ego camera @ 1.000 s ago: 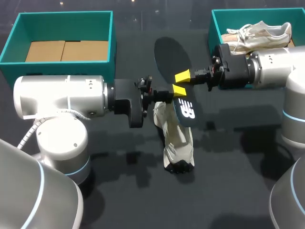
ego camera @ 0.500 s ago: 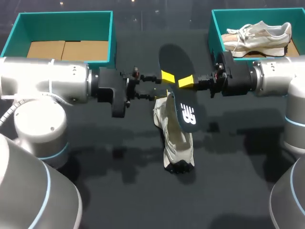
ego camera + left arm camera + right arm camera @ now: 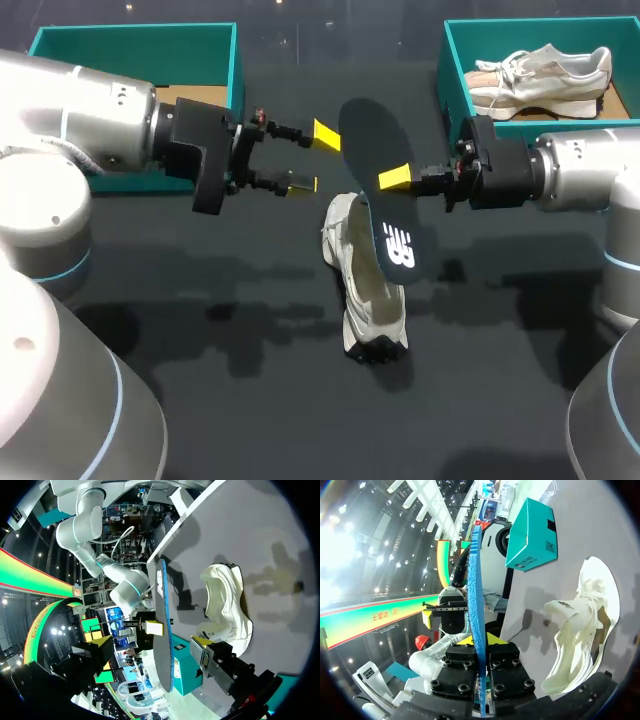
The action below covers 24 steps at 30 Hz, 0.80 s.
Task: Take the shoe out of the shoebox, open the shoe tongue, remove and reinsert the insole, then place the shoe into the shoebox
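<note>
Two grippers: right gripper point(image 3: 393, 180) clamps the flat dark white-logo insole point(image 3: 368, 128) near the cream shoe point(image 3: 366, 292), left gripper point(image 3: 312, 160) gapes wide, holding nothing.

- I see the insole point(image 3: 385, 215) as matt black on top, with a rough blue edge in the right wrist view.
- The shoe point(image 3: 365, 290) is cream cloth.
- The counter point(image 3: 200, 330) is matt and dark.
- The left arm point(image 3: 90, 110) has a glossy silver casing.

Left gripper point(image 3: 312, 160) gapes wide; right gripper point(image 3: 395, 180) is clamped tight.
</note>
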Tool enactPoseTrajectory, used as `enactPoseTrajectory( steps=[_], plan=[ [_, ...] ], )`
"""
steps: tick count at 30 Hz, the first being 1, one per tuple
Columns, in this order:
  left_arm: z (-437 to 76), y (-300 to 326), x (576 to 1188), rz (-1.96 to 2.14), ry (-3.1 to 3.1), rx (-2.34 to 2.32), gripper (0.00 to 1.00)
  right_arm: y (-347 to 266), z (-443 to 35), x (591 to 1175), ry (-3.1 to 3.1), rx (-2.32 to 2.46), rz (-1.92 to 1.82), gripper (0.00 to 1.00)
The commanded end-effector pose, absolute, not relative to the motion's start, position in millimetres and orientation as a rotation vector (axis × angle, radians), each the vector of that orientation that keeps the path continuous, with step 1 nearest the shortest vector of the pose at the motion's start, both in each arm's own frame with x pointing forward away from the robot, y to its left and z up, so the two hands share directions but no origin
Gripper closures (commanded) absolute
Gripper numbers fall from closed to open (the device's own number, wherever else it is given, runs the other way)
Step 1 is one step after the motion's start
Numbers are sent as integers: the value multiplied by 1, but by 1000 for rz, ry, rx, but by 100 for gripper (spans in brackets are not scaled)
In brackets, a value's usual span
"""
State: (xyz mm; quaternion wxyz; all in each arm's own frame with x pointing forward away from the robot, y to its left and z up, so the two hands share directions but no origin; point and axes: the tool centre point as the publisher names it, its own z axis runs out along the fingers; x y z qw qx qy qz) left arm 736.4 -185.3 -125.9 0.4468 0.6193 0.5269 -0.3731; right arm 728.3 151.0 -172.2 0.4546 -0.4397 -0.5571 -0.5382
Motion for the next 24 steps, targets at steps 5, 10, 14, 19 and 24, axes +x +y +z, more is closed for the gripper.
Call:
enactPoseTrajectory(
  steps=[5, 10, 14, 19, 24],
  plan=[
    [-95, -204, 757, -455, 1749, 1818, 0, 152, -172, 727, -1376, -1089, -1326, 100],
    [-95, -204, 757, -455, 1749, 1818, 0, 152, -172, 727, -1376, -1089, -1326, 100],
    [-95, -204, 757, -455, 1749, 1818, 0, 152, -172, 727, -1376, -1089, -1326, 100],
    [-74, -214, 776, -457, 2052, 1790, 0, 152, -172, 727, -1376, -1089, -1326, 100],
    [-71, -222, 789, -251, 2326, 1722, 0, 152, -172, 727, -1376, -1089, -1326, 100]
  ],
)
